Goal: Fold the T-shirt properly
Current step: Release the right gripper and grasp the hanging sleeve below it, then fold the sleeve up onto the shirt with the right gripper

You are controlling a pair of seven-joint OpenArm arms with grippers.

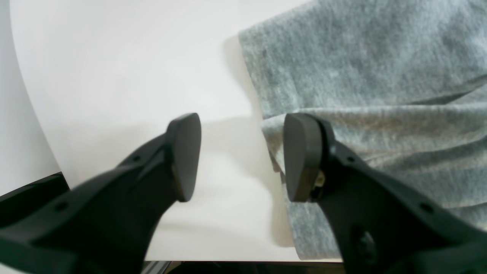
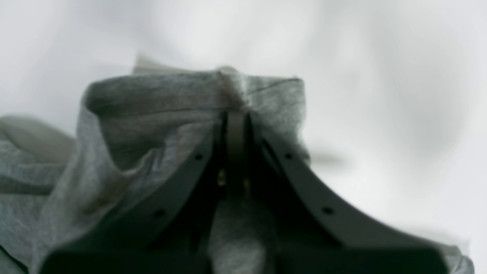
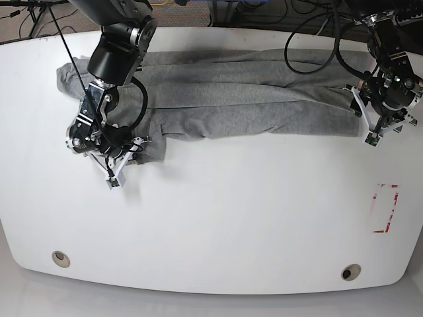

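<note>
Shirt, soft heather-grey cotton T-shirt, lies along upper frame of white bench. My right fingers clamp its hem for lifting; left fingers apart, straddling its edge.

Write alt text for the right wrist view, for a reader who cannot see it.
The right hand is shut on a bunched fold of the grey T-shirt, seen close up from behind its two dark fingers. Cloth drapes away on the left, and the white table beyond is blurred.
</note>
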